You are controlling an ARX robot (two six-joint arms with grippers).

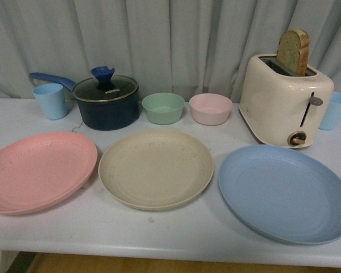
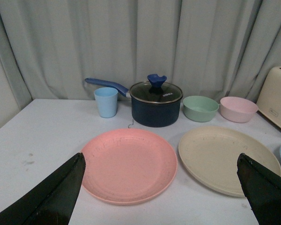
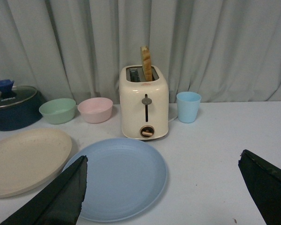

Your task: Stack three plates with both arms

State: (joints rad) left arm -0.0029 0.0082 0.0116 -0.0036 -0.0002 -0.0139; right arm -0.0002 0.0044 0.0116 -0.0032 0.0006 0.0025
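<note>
Three plates lie side by side on the white table: a pink plate at the left, a beige plate in the middle, a blue plate at the right. None overlaps another. Neither arm shows in the front view. My left gripper hangs open above the table, its fingers spread wide around the near side of the pink plate and the beige plate. My right gripper is open too, with the blue plate beside one finger.
Behind the plates stand a light blue cup, a dark blue lidded pot, a green bowl, a pink bowl, a cream toaster holding a bread slice, and another blue cup. A grey curtain closes the back.
</note>
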